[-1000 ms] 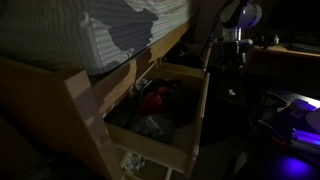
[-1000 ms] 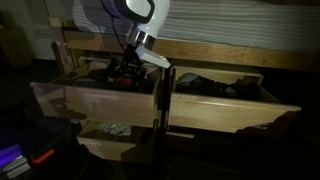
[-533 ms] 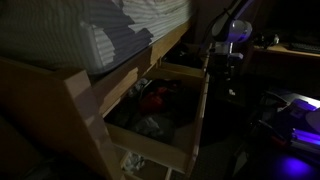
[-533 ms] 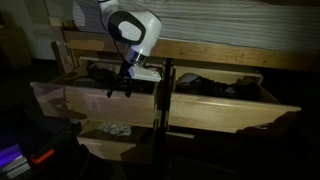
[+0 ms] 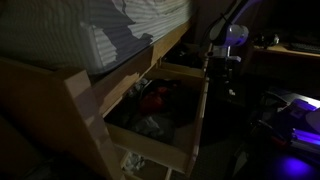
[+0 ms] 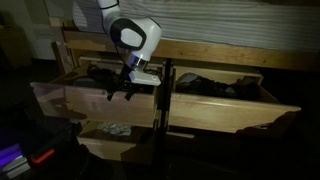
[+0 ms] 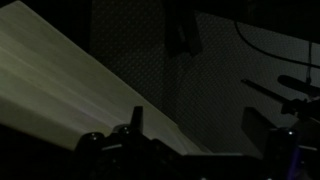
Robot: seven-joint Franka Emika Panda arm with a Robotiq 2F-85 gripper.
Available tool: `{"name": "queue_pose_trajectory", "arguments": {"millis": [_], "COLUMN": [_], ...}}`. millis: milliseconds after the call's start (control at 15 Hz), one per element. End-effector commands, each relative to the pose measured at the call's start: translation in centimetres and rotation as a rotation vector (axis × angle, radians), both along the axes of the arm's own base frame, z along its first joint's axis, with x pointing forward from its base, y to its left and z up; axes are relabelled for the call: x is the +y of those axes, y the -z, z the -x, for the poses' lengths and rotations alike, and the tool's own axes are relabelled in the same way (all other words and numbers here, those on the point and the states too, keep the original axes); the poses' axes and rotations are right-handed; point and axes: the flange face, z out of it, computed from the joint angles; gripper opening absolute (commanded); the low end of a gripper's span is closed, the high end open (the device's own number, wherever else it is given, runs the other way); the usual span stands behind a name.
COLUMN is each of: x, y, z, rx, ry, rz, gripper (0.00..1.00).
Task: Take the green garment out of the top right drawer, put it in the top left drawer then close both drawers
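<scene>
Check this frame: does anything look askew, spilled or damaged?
Nothing damaged. Both top drawers stand pulled out with clothes heaped inside; the lower drawer is open too. The claw hangs open, empty.

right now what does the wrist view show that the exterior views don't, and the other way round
Only the wrist view: a close-up of a pale wood board slanting across the left, with a dark mesh-like backdrop behind it.
Only the exterior views: both top drawers pulled open with dark clothes inside, a lower drawer open too, the striped bedding above, and the arm.
Shared: the gripper, open and holding nothing, close to pale wood.
</scene>
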Motion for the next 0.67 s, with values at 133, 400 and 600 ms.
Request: {"name": "queue_pose_trajectory", "arguments": {"millis": [133, 400, 600], "x": [-0.2, 2.6, 4.3], "y": [5.5, 4.0, 4.3], "z": [-0.9, -3.1, -2.8], "rx": [-0.074, -0.257, -0.389], "ry": [0.031, -0.088, -0.185], "rz": [-0.085, -0.067, -0.007], "gripper": [1.0, 1.0, 1.0]}}
